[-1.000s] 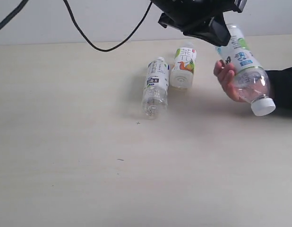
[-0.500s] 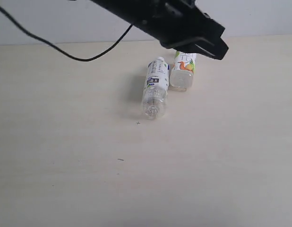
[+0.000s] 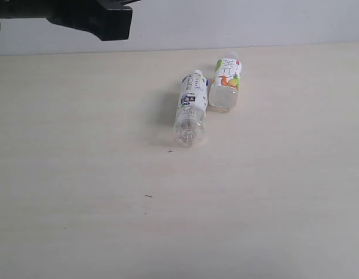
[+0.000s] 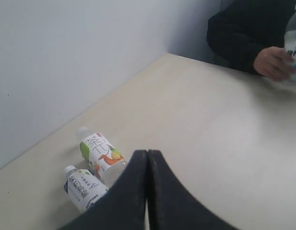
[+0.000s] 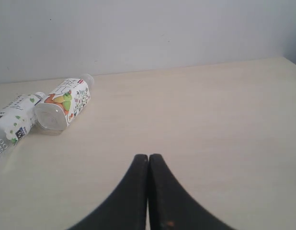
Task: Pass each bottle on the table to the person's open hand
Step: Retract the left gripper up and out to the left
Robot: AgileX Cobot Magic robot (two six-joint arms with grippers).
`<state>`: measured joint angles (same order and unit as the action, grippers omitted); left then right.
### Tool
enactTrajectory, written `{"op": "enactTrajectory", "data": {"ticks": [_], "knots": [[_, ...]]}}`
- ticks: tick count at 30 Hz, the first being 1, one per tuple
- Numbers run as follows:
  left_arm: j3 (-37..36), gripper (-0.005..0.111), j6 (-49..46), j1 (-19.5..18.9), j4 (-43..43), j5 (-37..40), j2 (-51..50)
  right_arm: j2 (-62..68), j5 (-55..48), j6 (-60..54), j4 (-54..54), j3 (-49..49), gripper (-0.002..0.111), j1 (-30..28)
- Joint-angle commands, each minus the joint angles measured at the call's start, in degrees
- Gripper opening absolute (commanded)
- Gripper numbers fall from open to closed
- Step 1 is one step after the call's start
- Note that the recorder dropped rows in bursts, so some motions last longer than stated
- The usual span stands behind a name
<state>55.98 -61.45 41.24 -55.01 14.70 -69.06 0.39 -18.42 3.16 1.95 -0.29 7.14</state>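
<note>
At the far left of the exterior view the left arm (image 3: 81, 17) sits high over the bench (image 3: 168, 221); the left jaws are pressed together on nothing. Near the middle the blue-white labelled bottle (image 3: 190, 110) lies on its side, and just beside it on the right lies the fruit-picture bottle (image 3: 226, 84). Both look thin-walled and light, probably slick and apt to roll or crumple, so a gentle hold across the labelled middle seems best. The right jaws are likewise pressed together, empty. The person's hand (image 4: 272, 62) grips another bottle (image 4: 295, 43).
</note>
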Motion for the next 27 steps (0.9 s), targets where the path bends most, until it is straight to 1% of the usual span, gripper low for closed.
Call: {"op": "enactTrajectory", "data": {"ticks": [1,16,20,22,25,27], "knots": [[-1.06,0.0,-0.27,-0.13,0.64,-1.75,0.26,-0.39,0.46,-0.04,0.14,0.29,0.0,-0.14],[-1.3,0.0,-0.17,-0.13,0.64,-3.02,-0.94,-0.39,0.46,-0.04,0.14,0.29,0.0,-0.14],[-1.41,0.0,4.96,-0.13,0.64,-1.76,-2.29,-0.39,0.46,-0.04,0.14,0.29,0.0,-0.14],[-1.41,0.0,4.35,-0.13,1.18,-1.87,-2.54,-0.39,0.46,-0.04,0.14,0.29,0.0,-0.14],[-1.41,0.0,3.48,-0.13,3.7,-2.16,-1.8,-0.39,0.46,-0.04,0.14,0.29,0.0,-0.14],[-2.65,0.0,4.13,-0.13,2.7,-2.16,0.08,-0.39,0.46,-0.04,0.14,0.29,0.0,-0.14]]}}
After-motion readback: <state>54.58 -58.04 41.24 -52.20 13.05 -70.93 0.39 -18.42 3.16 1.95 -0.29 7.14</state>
